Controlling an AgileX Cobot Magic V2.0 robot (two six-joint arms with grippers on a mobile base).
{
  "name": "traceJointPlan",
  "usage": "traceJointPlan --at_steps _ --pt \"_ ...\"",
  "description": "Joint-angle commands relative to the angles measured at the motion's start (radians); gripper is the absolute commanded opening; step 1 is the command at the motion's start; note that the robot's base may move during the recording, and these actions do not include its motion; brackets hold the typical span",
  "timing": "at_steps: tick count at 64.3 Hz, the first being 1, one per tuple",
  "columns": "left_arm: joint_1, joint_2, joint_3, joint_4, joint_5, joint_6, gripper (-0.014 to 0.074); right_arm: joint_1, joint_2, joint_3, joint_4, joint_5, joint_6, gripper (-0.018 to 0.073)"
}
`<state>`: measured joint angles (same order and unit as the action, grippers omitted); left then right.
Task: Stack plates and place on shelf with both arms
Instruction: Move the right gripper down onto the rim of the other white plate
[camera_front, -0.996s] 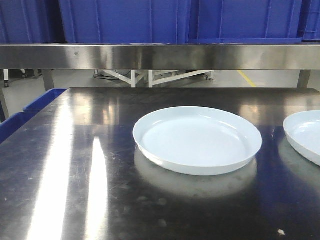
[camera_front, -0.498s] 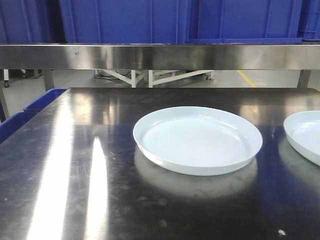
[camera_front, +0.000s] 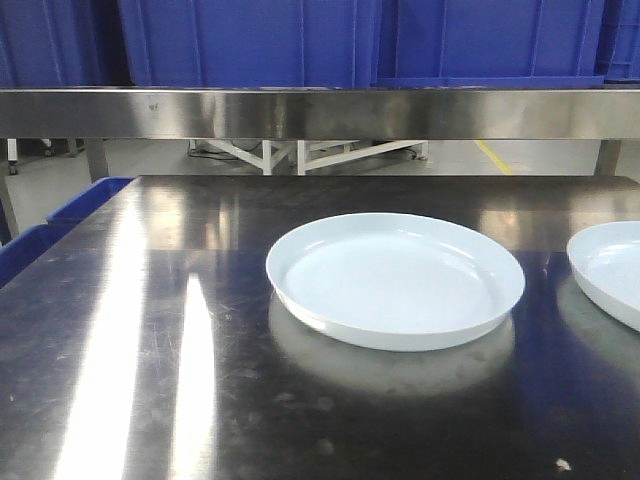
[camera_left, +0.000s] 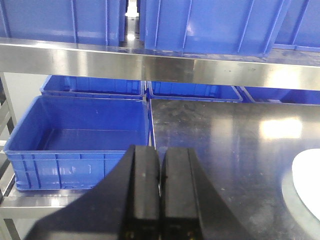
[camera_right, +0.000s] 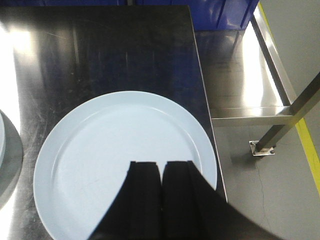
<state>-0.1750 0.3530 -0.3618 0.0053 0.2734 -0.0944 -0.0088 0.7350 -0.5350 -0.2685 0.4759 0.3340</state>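
Note:
Two white plates lie on the dark steel tabletop. One plate (camera_front: 395, 280) is at the centre of the front view, the other plate (camera_front: 610, 265) is cut off by the right edge. Neither arm shows in the front view. My right gripper (camera_right: 161, 164) hovers shut and empty over the near part of the right-hand plate (camera_right: 115, 145). My left gripper (camera_left: 160, 150) is shut and empty over the table's left edge, with a plate's rim (camera_left: 306, 185) to its right. The shelf rail (camera_front: 320, 112) runs across behind the table.
Blue crates (camera_front: 250, 40) stand on the shelf tier above the rail. More open blue crates (camera_left: 80, 135) sit lower, left of the table. The table's right edge (camera_right: 202, 100) lies close to the right plate, with a steel ledge (camera_right: 245, 75) and floor beyond.

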Motion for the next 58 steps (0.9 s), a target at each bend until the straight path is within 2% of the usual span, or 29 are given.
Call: traceJointPlan --at_steps 1,8,13,29,42,58 --pt "0.001 0.005 -0.030 0.001 -0.088 -0.002 0.0084 0.001 0.001 -0.039 -0.012 -0.085 -0.002 0.0191" --pt "0.001 0.005 -0.030 0.001 -0.088 -0.002 0.0084 0.001 0.016 -0.039 -0.012 -0.126 -0.002 0.0386" --pt "0.001 0.005 -0.030 0.001 -0.088 -0.002 0.0084 0.001 0.030 -0.039 -0.012 -0.138 -0.002 0.0435" --pt "0.001 0.005 -0.030 0.001 -0.088 -0.002 0.0084 -0.001 0.077 -0.039 -0.016 -0.076 -0.002 0.0435" --pt "0.001 0.005 -0.030 0.001 -0.088 -0.002 0.0084 -0.019 0.160 -0.048 -0.043 -0.090 -0.002 0.0435" --pt "0.001 0.005 -0.030 0.001 -0.088 -0.002 0.0084 -0.141 0.302 -0.128 -0.048 -0.092 -0.002 0.0435"
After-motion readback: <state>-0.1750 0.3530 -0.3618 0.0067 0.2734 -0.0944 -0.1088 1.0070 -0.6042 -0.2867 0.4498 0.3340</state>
